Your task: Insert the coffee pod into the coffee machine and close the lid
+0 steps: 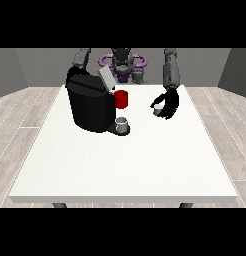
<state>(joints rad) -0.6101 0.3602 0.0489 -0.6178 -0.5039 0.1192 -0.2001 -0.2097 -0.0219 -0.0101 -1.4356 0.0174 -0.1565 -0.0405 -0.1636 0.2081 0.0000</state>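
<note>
Fingers of the hand at the view's right (pixel 169 104) curled round the coffee pod (pixel 157 110), right of the coffee machine (pixel 90 102).

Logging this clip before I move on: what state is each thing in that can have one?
coffee machine: upright on the table, lid raised.
coffee pod: in the hand at the view's right, away from the machine.
hand at the view's right: fingers curled round the pod.
grey cup: upright on the machine's base.
red cup: upright right of the machine.
</note>
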